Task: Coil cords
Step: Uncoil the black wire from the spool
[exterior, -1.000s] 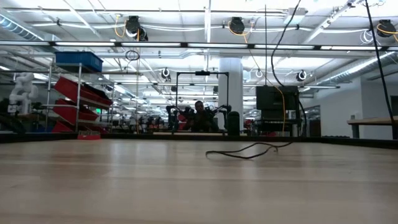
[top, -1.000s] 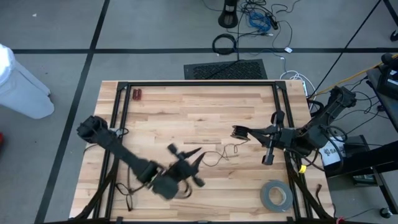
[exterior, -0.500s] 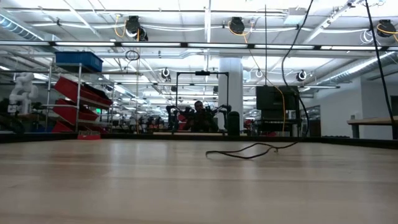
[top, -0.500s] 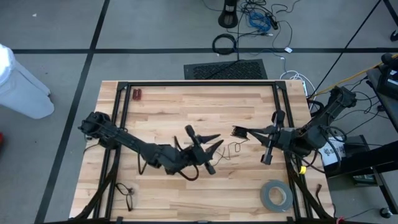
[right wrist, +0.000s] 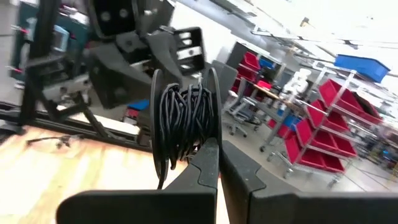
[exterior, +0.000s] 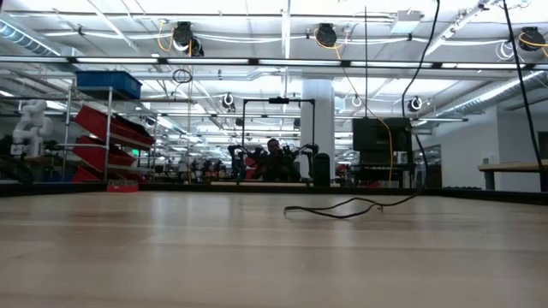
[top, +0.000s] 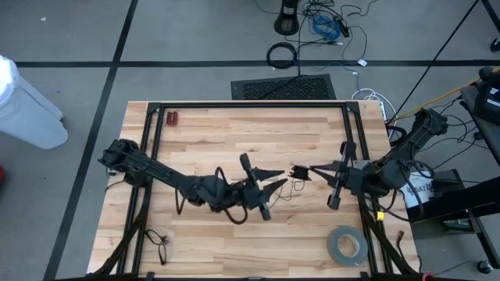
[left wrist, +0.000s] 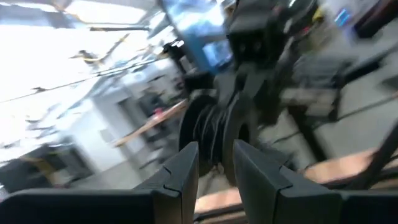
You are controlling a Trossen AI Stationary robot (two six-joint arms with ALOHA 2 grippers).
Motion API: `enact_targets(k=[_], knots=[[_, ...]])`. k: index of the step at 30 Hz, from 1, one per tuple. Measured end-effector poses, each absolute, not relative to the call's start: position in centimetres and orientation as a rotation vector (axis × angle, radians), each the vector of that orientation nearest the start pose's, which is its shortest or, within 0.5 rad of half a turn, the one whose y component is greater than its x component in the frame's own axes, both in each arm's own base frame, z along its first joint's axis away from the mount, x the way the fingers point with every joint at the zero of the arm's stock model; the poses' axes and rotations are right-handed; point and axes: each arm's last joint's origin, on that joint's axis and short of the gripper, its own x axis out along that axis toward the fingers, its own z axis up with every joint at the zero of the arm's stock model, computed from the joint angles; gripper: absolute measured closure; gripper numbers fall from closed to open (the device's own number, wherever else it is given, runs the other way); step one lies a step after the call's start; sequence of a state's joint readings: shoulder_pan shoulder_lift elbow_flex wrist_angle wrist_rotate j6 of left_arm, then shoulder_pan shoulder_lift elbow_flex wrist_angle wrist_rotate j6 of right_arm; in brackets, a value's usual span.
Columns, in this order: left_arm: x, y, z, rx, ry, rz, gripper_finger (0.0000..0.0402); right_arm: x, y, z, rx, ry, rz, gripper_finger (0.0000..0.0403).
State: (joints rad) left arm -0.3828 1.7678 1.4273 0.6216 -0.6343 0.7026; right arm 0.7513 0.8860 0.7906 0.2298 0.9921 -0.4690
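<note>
Presently, the right gripper is clamped on the coiled black cord above the table centre. The left gripper, fingers parted and holding nothing, faces the bundle from just left. A loose strand trails on the wood.

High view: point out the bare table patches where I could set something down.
Free: the far strip beyond both arms, beside the red object, and the near middle between the left arm and the grey tape roll. Crowded: the centre, where the left gripper meets the right gripper holding the cord bundle.
</note>
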Motion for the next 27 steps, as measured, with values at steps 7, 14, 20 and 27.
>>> enact_targets(k=[7, 14, 20, 27], knots=[[36.9, -13.7, 40.5, 0.447, -0.254, 0.13, 0.0294, 15.2, 10.9, 35.6, -0.37, -0.029, -0.253, 0.0403], [34.9, -12.1, 43.5, 0.562, 0.088, 0.104, 0.0294, 15.2, 10.9, 35.6, -0.366, -0.029, -0.252, 0.0403], [35.9, -12.1, 41.3, 0.515, 0.201, 0.054, 0.0294, 15.5, 10.7, 35.4, -0.379, -0.021, -0.241, 0.0403], [37.9, -13.0, 39.4, 0.536, 0.202, 0.059, 0.0294, 15.9, 10.8, 35.0, -0.38, -0.017, -0.183, 0.0403]])
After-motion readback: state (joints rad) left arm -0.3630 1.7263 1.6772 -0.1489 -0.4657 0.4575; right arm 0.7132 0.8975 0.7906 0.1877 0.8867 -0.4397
